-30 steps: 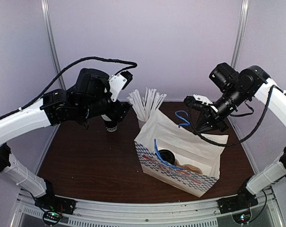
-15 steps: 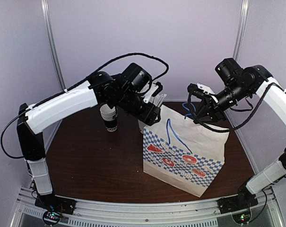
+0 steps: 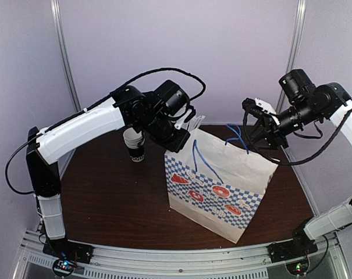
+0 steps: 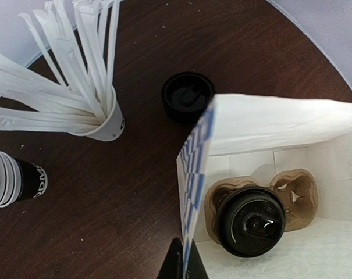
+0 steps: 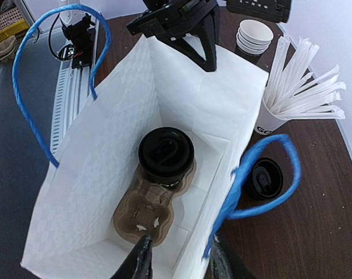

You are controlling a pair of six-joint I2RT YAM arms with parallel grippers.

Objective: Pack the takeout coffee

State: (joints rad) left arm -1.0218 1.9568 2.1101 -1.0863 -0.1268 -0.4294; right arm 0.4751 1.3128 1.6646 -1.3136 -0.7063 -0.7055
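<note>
The takeout coffee (image 4: 249, 221) (image 5: 166, 152), a black cup under a black lid, sits in a brown cardboard carrier (image 5: 144, 212) at the bottom of a white paper bag (image 3: 216, 186) printed with blue checks. The bag stands upright at the table's centre. My left gripper (image 3: 184, 135) (image 4: 184, 264) is shut on the top edge of the bag's left wall. My right gripper (image 3: 254, 131) (image 5: 178, 264) is open above the bag's right rim, with the wall and a blue handle (image 5: 251, 174) between its fingers, not pinched.
A loose black lid (image 4: 188, 96) (image 5: 264, 178) lies on the table behind the bag. A white cup of wrapped straws (image 4: 103, 119) (image 5: 269, 119) stands next to it. A stack of lidless cups (image 3: 135, 145) (image 4: 13, 185) stands further left.
The bag has gone from lying open and slumped to standing upright. My left arm swung over to its left rim and shut on it. My right gripper has opened off the blue handle.
</note>
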